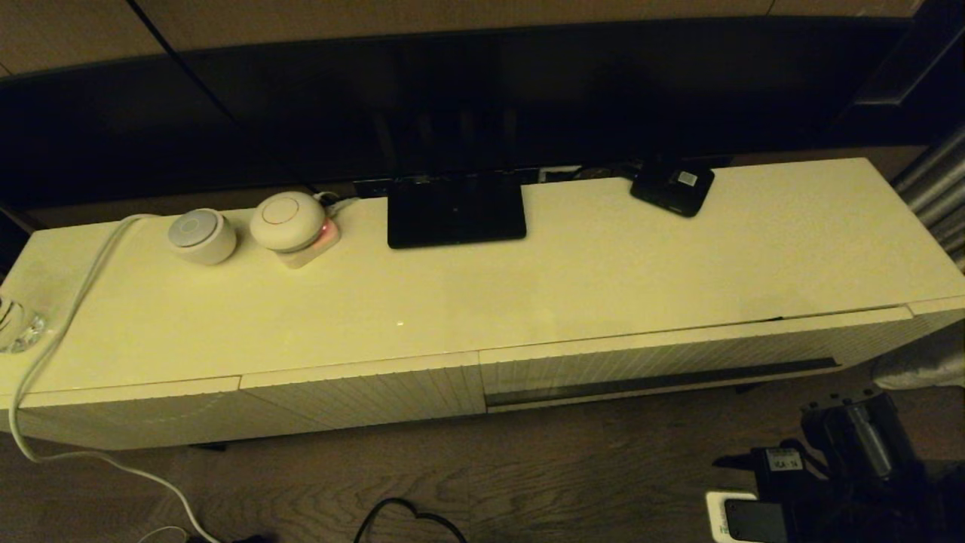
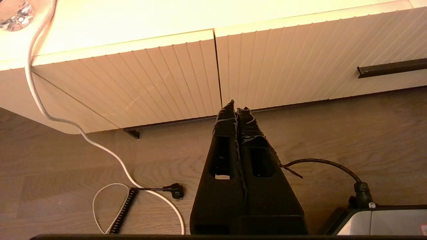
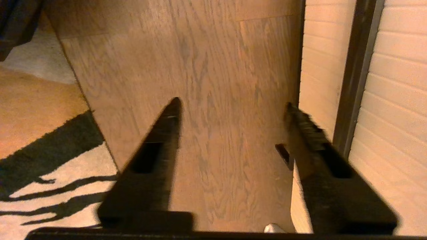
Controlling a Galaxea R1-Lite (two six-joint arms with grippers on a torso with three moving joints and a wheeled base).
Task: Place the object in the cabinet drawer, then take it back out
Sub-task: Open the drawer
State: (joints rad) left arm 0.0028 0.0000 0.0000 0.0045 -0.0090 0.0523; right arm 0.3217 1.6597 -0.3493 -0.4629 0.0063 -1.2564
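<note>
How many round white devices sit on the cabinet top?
2. A grey-topped white round device sits at the cabinet top's back left; a domed white round device stands beside it to its right. None look hidden.

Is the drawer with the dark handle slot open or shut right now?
Shut. The drawer front sits flush with the neighbouring panel, and none of its interior shows.

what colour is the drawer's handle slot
Dark, near black, on the ribbed cream drawer; clearest in the head view.
</note>
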